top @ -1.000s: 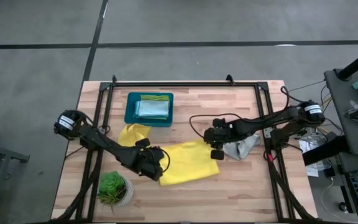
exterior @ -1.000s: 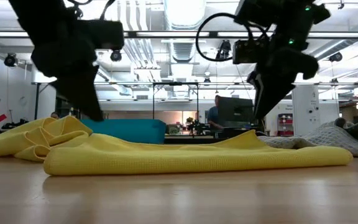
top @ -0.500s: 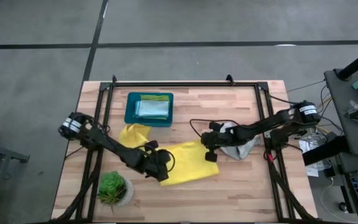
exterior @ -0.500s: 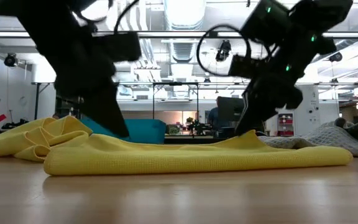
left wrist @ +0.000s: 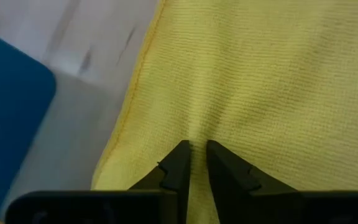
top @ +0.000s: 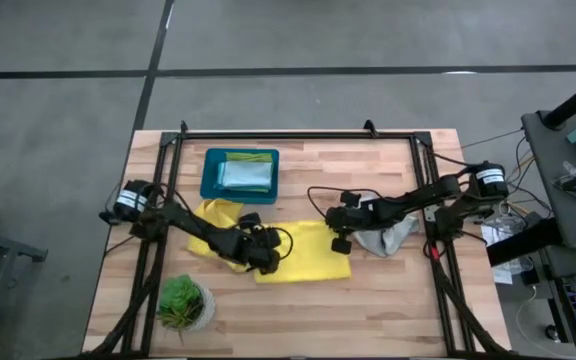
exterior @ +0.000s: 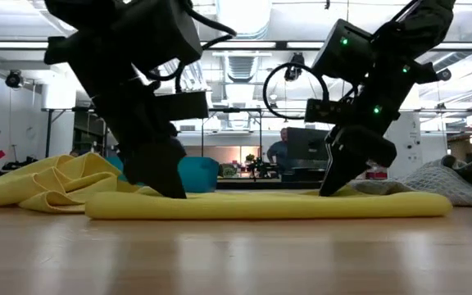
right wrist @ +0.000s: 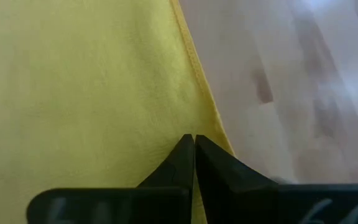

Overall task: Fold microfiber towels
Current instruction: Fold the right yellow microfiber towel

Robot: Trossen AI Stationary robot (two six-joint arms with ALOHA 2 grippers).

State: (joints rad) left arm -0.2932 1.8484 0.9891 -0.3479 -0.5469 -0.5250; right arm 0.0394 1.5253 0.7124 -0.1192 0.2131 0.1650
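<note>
The left gripper [left wrist: 192, 163] has its fingers drawn nearly together, pinching a small ridge of the flat yellow towel [top: 313, 254] between the tips; in the high view this gripper [top: 265, 252] sits at the towel's left end, just below the middle of the frame. The right gripper [right wrist: 193, 157] has its fingers pressed fully together at the cloth's hemmed edge, apparently nipping it; in the high view it [top: 340, 243] stands at the towel's upper right corner. In the low view both grippers come down onto the long yellow strip lying flat on the wooden table [top: 388, 300], left gripper [exterior: 164, 182] at centre left, right gripper [exterior: 334, 182] at centre right.

Outward from there, a second yellow towel [top: 213, 215] lies crumpled to the left, partly under the left arm, and a pale grey towel [top: 388, 238] sits bunched at the right, beneath the right arm. In the upper left of the table the teal tray [top: 209, 186] holds a folded light blue towel [top: 244, 176] over a lime green one [top: 253, 156]. A potted plant [top: 181, 302] stands at lower left.

By my reading two towels are done and stowed, this yellow one is mid-fold with both ends gripped, and the other yellow and the grey remain untouched
</note>
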